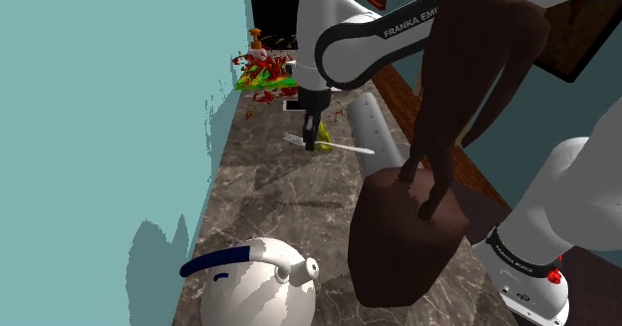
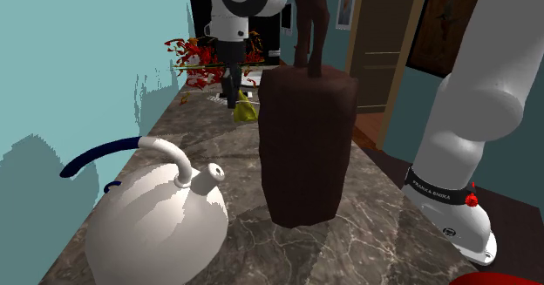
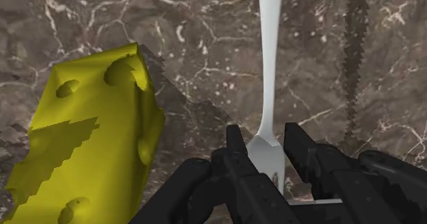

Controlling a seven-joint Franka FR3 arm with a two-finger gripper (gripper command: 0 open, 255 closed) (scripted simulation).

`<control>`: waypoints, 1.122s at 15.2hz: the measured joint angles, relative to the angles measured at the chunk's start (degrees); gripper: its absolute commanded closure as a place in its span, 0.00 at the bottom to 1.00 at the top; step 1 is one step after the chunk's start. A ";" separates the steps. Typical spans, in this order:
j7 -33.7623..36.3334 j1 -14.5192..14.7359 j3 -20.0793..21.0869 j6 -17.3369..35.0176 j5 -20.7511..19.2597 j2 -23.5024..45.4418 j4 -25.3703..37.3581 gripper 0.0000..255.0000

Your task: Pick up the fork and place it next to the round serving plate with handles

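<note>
The gripper [image 3: 265, 146] is pinching the fork [image 3: 271, 58], as far as the wrist view is showing: both black fingers are pressing on the wide part by the neck, w/ the long thin handle sticking straight out away from the hand. In the shoulder view the fork is sitting in the upper middle of the frame, right under the hand, over the marble counter [image 1: 299, 204]; whether it is resting on the stone or hanging just above it, I cannot tell. Main risk, IMO: the hold is sitting way off-centre, so most of the length is hanging out one side, and a quick lift or turn is likely setting it swinging or sliding thru the fingers, esp. since its sides look slim and smooth. Second: the yellow cheese wedge [image 3: 89, 133] is lying just beside the fingers, so any sideways drift is probably knocking or dragging it. Third: the brown statue [image 1: 409, 234] is standing centre-right in the shoulder view, near the arm [image 1: 349, 35], and the white kettle [image 1: 254, 289] is sitting at the lower left; a low carry is risking the handle tip catching on one of them or on the counter, prying the fork loose before it is getting next to the plate.
</note>
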 measured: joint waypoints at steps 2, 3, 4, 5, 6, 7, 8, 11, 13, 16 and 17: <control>-3.11 -1.52 -1.60 -0.06 -0.01 0.34 0.34 1.00; -4.83 -2.32 -2.46 0.19 0.15 -0.04 -0.35 1.00; -6.09 -2.93 -3.10 -0.01 0.12 0.08 -0.07 1.00; -7.21 -3.44 -3.64 -0.06 0.12 0.19 0.09 1.00; -8.55 -4.01 -4.20 -0.24 0.14 0.55 0.84 1.00; -10.13 -4.66 -4.82 -0.22 0.23 0.65 1.30 1.00; -11.73 -5.48 -5.65 -0.14 0.36 0.11 0.30 1.00; -16.00 -7.71 -7.95 -0.89 0.31 0.87 1.25 1.00; -18.24 -8.85 -9.07 -1.32 0.22 2.18 2.86 1.00; -22.72 -11.04 -11.07 -2.07 0.28 3.92 5.44 1.00; -23.61 -11.47 -11.44 -2.00 0.27 4.53 6.23 1.00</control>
